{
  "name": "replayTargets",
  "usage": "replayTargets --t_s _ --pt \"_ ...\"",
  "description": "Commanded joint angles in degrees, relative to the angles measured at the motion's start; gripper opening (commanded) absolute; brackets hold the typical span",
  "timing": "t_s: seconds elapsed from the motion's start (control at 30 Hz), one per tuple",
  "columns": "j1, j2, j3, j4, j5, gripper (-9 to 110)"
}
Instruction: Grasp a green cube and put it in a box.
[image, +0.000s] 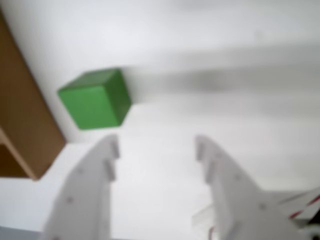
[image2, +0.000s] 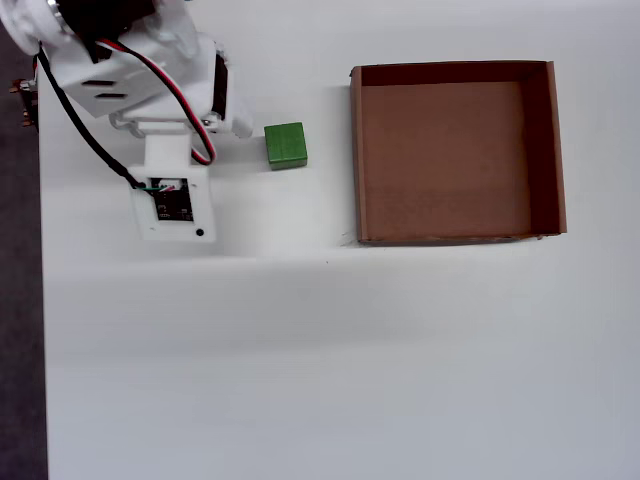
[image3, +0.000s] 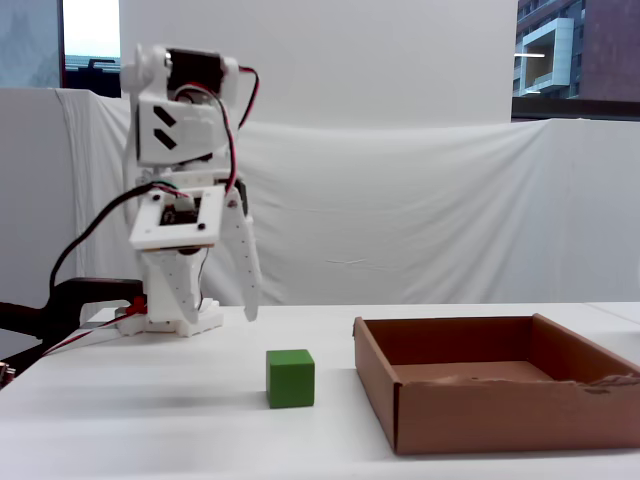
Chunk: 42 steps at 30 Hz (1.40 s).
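On the white table (image2: 300, 350) the cube (image2: 285, 145) sat between the arm and the box (image2: 357, 160), near the box's wall but apart from it. It looked solid, stiff and light, with matte faces that should grip well; the flat opposite sides seemed the place to take hold. The gripper (image: 157, 145) hung above the table with its fingers spread and empty, the cube ahead of them and off to the left in the wrist view. That view was blurred, so the cube's edges were soft. From overhead the arm's body hid the fingers.
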Motion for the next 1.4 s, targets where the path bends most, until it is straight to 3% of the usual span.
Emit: replayTargets --t_s 0.0,0.43,0.97,1.37 --pt "-0.79 -0.35 -3.60 -1.14 0.09 21" --pt "-2.81 -8.88 -10.81 -1.49 1.32 21" --pt "-4.75 -13.18 -12.22 -3.52 2.46 32" --pt "-7.56 -18.11 -15.03 -3.43 2.81 32"
